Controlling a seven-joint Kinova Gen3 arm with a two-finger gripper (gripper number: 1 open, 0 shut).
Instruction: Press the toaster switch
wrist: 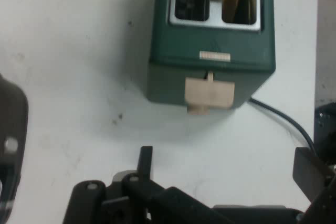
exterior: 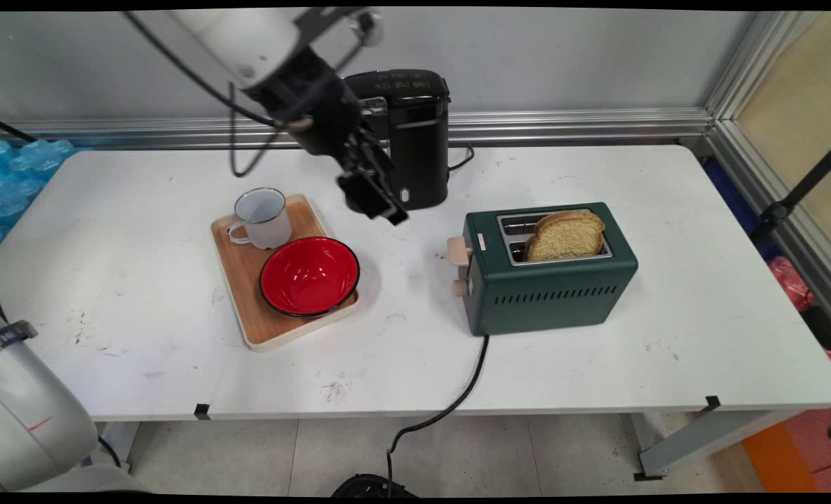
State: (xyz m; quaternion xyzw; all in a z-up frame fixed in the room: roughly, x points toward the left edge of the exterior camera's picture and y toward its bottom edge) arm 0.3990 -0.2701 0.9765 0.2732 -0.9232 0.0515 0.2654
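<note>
While the hand [exterior: 375, 198] hangs above the counter [exterior: 142, 294], released and holding nothing, it sits in front of the black coffee machine [exterior: 415, 133], between the tray [exterior: 275, 329] and the green toaster [exterior: 548, 280].

Main view: toaster mid-counter, right of the hand and apart from it, bread slice [exterior: 566, 234] upright in the near slot, beige lever [exterior: 459, 250] on the end facing the hand; enamel mug [exterior: 264, 217] and red bowl [exterior: 309, 275] on the tray. Hand view: fingers [wrist: 146, 161] spread wide, hand [wrist: 228, 163] aimed at the toaster [wrist: 210, 72], its lever [wrist: 210, 93] dead ahead, no contact; power cord [wrist: 283, 119] trails right.
</note>
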